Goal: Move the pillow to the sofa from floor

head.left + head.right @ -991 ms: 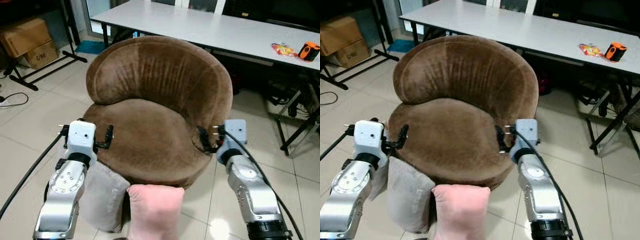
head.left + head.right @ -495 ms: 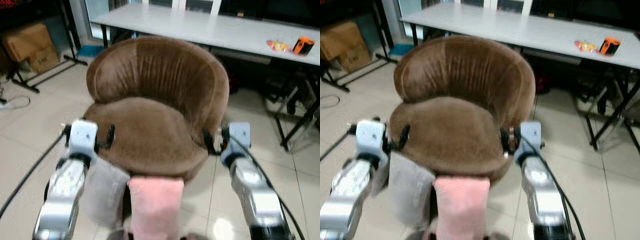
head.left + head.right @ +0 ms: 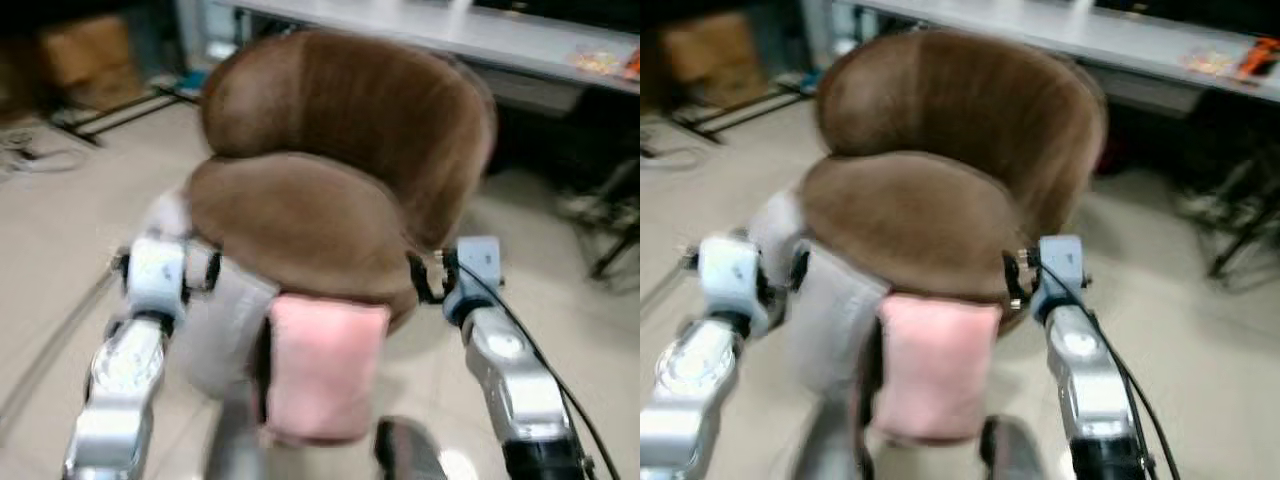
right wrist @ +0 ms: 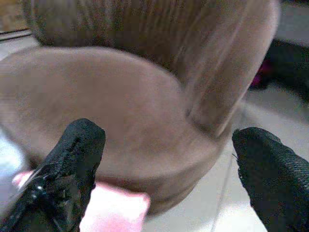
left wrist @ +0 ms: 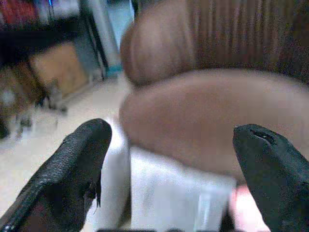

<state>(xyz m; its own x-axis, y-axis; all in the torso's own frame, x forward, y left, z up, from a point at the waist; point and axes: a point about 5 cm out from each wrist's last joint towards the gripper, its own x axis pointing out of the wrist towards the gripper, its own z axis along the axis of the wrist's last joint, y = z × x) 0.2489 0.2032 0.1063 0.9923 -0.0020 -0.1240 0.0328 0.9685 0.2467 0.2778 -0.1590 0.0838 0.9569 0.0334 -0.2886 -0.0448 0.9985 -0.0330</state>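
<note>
A pink pillow (image 3: 320,365) leans against the front of the round brown sofa chair (image 3: 330,190), standing on the floor. A grey pillow (image 3: 222,325) leans beside it on the left. My left gripper (image 3: 205,270) hangs open by the chair's front left edge, over the grey pillow (image 5: 169,198). At the chair's front right edge my right gripper (image 3: 425,280) is open and holds nothing. In the right wrist view the pink pillow (image 4: 113,215) lies below the seat, between the wide-apart fingers (image 4: 72,159). All views are blurred.
A long white table (image 3: 480,30) stands behind the chair, with small orange items (image 3: 1230,58) on its right end. Cardboard boxes (image 3: 85,55) and a black stand are at the back left. Black table legs (image 3: 615,240) are at the right. Pale tiled floor lies around.
The camera has tipped down and closer, so chair and pillows sit higher and larger in view. Both grippers stay open beside the seat; the picture has become blurred.
</note>
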